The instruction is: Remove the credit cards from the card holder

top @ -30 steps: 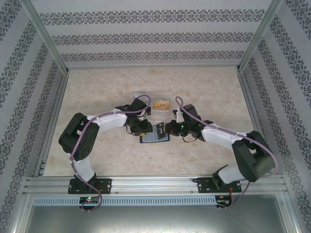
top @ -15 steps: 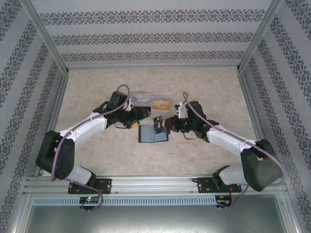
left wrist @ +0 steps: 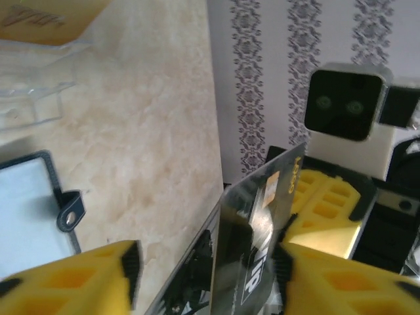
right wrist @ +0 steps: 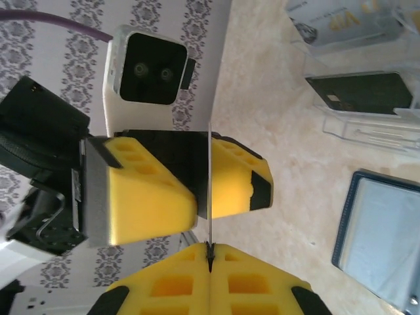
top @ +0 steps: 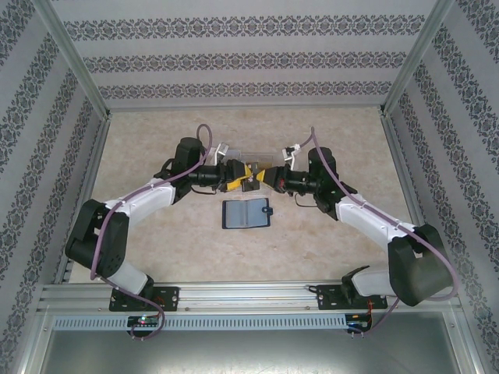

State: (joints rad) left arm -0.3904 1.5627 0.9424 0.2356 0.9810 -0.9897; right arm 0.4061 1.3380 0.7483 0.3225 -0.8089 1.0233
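The card holder (top: 247, 213) lies open and flat on the table, its grey-blue inside up; it is also at the left edge of the left wrist view (left wrist: 29, 213) and low right in the right wrist view (right wrist: 380, 236). Beyond it, above the table, the two grippers meet. My right gripper (top: 263, 178) (right wrist: 210, 252) is shut on the edge of a dark, shiny credit card (top: 251, 177) (left wrist: 262, 243) marked VIP. My left gripper (top: 242, 173) (left wrist: 209, 269) is open around that card: one finger (left wrist: 348, 279) sits against it, the other (left wrist: 72, 279) stands well apart.
A clear plastic compartment box (top: 253, 160) (right wrist: 357, 105) stands just behind the grippers. It holds a dark card (right wrist: 361, 92) and an orange card (left wrist: 46, 16). Patterned walls and metal rails enclose the table on three sides.
Both grippers have left the card holder and moved back toward the clear box, the right one carrying the dark card. The left gripper opened wide, then narrowed around the card.
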